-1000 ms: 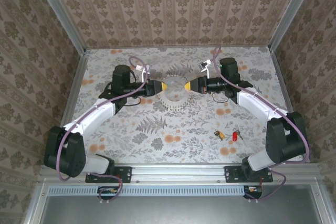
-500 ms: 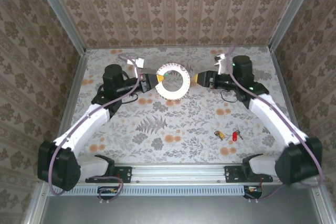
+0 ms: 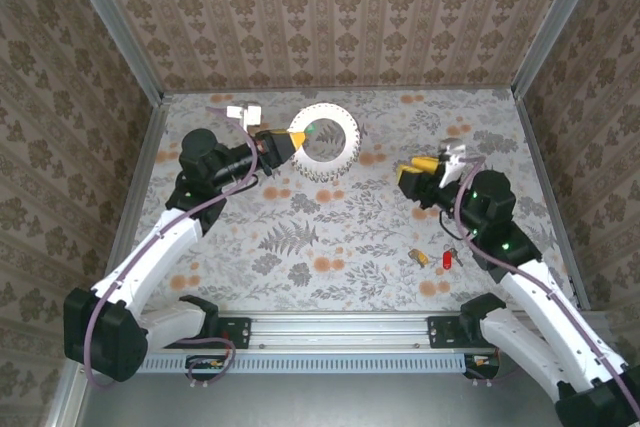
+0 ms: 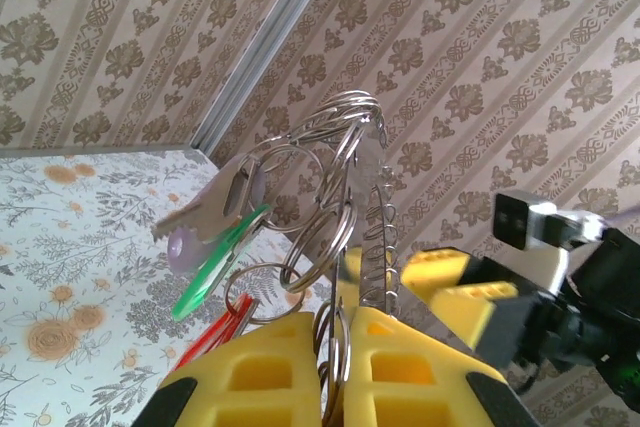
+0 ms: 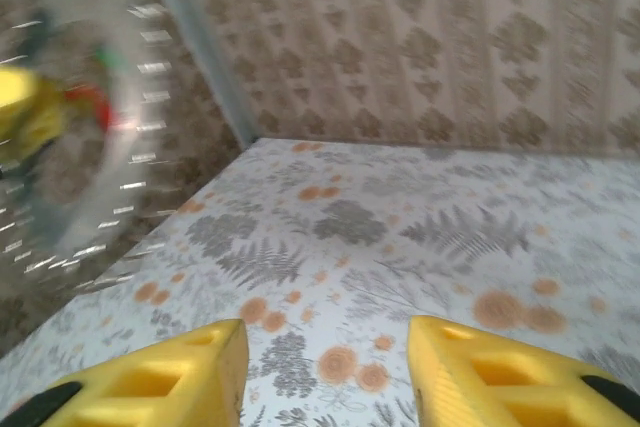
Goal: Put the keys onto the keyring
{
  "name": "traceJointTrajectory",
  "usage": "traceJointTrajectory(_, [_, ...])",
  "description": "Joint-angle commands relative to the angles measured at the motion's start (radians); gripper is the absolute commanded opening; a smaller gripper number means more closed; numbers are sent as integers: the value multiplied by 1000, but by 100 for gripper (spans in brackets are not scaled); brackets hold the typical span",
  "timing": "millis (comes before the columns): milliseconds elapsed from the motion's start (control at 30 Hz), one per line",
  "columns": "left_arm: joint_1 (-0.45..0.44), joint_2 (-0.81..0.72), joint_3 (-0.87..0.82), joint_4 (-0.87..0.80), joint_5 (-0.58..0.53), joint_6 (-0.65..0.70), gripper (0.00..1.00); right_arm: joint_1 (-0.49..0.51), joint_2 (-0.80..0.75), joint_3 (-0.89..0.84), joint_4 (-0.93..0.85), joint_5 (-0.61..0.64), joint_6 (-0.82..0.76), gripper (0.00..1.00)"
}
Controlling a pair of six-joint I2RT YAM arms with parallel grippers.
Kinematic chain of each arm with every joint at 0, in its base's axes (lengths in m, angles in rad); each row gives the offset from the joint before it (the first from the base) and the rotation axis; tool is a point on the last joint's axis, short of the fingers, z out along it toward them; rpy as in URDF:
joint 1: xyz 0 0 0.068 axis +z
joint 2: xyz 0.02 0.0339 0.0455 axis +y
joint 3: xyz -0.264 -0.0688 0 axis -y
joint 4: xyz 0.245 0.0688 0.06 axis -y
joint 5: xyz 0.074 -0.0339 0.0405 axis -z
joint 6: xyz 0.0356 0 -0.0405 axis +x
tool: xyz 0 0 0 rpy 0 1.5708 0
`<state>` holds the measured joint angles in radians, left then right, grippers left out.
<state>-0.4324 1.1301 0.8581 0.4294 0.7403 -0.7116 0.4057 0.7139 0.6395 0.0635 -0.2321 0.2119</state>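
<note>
Since half a second earlier, the right gripper (image 3: pixel 413 169) has been drawn back from the keyring (image 3: pixel 326 140) toward 4 o'clock. The ring has been carried slightly toward 12 o'clock by the left gripper (image 3: pixel 289 144).

In the top view the keyring is held clear of the table (image 3: pixel 330 237), at about 12 o'clock from the table's middle, and is clamped at its 9 o'clock edge by the left gripper. In the left wrist view the yellow fingers (image 4: pixel 270 367) are seen pressed together on the coiled wire of the ring. Several smaller split rings are gathered there, and a green key (image 4: pixel 215 269), a red key (image 4: pixel 218 332) and a silver key (image 4: pixel 205 209) are hung from them at the 9 o'clock side.

The right gripper is spread wide with nothing between its fingers (image 5: pixel 500 377); the keyring is blurred at 10 o'clock in its wrist view. Three loose keys (image 3: pixel 440 257) are left on the table at about 4 o'clock, just beside the right arm.
</note>
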Motion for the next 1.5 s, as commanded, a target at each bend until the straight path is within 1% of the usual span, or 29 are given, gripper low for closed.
traceJointTrajectory(0, [-8, 18, 52, 70, 36, -11, 0, 154, -20, -73, 132, 136, -284, 42])
traceJointTrajectory(67, [-9, 22, 58, 67, 39, -11, 0, 228, 1, -102, 197, 214, -370, 39])
traceJointTrajectory(167, [-14, 23, 64, 63, 39, -6, 0, 311, 47, -117, 258, 263, -501, 33])
traceJointTrajectory(267, [-14, 25, 76, 51, 50, 5, 0, 391, 99, -146, 387, 348, -607, 30])
traceJointTrajectory(367, [-15, 25, 91, 24, 66, 21, 0, 448, 159, -170, 521, 399, -690, 26])
traceJointTrajectory(433, [-17, 23, 99, 10, 72, 35, 0, 466, 193, -172, 574, 426, -709, 25])
traceJointTrajectory(600, [-16, 20, 106, 3, 79, 41, 0, 482, 235, -179, 669, 459, -723, 23])
traceJointTrajectory(700, [-16, 18, 107, 6, 79, 42, 0, 482, 236, -182, 666, 465, -715, 22])
traceJointTrajectory(800, [-16, 14, 106, 6, 77, 41, 0, 482, 225, -201, 672, 471, -710, 25])
traceJointTrajectory(967, [-16, 6, 107, -2, 73, 43, 0, 482, 197, -211, 664, 454, -679, 19])
traceJointTrajectory(1067, [-17, 5, 106, -3, 73, 43, 0, 482, 196, -203, 677, 444, -665, 17])
traceJointTrajectory(1467, [-19, -6, 102, -2, 90, 42, 0, 475, 264, -164, 748, 430, -640, 17])
